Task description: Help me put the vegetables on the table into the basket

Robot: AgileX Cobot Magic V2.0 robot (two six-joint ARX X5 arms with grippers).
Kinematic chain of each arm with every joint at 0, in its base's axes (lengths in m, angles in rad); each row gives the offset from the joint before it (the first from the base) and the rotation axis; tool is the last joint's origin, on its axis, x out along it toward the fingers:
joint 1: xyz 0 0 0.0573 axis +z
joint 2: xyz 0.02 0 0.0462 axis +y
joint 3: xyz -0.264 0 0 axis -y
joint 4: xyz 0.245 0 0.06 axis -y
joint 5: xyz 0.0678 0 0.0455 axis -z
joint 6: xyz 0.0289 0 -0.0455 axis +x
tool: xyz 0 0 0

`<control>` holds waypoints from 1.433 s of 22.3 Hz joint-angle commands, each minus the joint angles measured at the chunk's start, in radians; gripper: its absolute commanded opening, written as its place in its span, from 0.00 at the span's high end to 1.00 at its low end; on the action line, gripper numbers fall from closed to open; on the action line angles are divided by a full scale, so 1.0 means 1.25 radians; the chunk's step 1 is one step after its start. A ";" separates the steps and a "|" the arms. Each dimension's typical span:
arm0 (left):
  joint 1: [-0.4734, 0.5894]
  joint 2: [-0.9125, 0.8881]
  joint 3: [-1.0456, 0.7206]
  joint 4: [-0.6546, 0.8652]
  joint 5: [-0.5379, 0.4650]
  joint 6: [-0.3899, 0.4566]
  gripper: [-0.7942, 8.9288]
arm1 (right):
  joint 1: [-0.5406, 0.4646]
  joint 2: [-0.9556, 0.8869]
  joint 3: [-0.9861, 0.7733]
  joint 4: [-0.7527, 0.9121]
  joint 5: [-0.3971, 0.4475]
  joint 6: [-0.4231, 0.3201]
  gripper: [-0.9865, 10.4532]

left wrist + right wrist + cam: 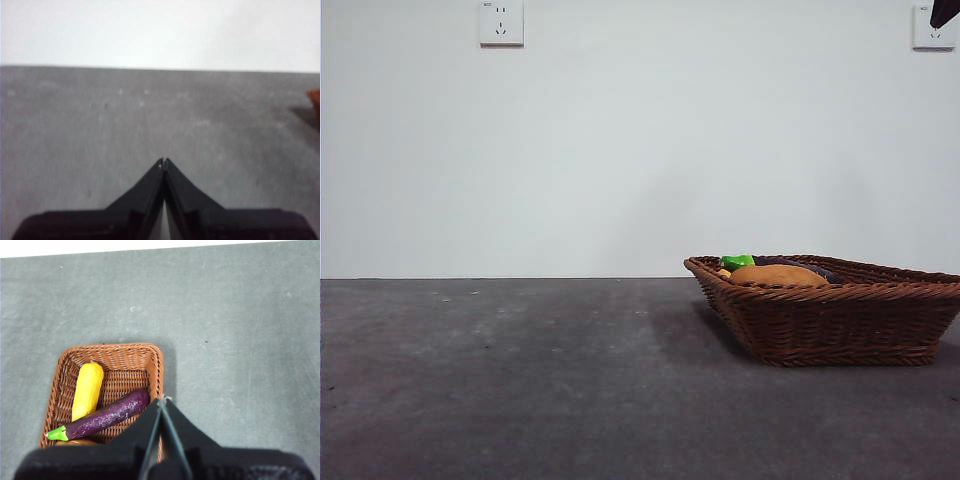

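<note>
The brown wicker basket (840, 320) stands at the right of the table (520, 380). Inside it lie a tan potato (778, 276), a purple eggplant (107, 415) with a green cap, and a yellow vegetable (87, 390). The potato shows in the right wrist view only as a tan sliver (75, 442). My right gripper (162, 400) hovers high above the basket's rim (159, 370), shut and holding nothing. My left gripper (163, 162) is shut and empty, low over bare table, with the basket's edge (315, 97) far off to its side.
A white wall with two sockets (501, 22) backs the table. A black arm tip (944, 12) shows at the top right corner of the front view.
</note>
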 commanded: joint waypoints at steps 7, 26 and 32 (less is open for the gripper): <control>0.002 -0.048 -0.010 -0.048 -0.033 0.061 0.92 | 0.000 0.003 -0.004 0.004 0.003 -0.005 0.91; 0.002 -0.038 -0.010 -0.048 -0.034 0.062 0.92 | -0.026 -0.131 -0.037 0.020 0.081 -0.005 0.91; 0.002 -0.028 -0.010 -0.048 -0.034 0.062 0.92 | -0.027 -0.409 -0.437 0.445 0.105 -0.005 0.91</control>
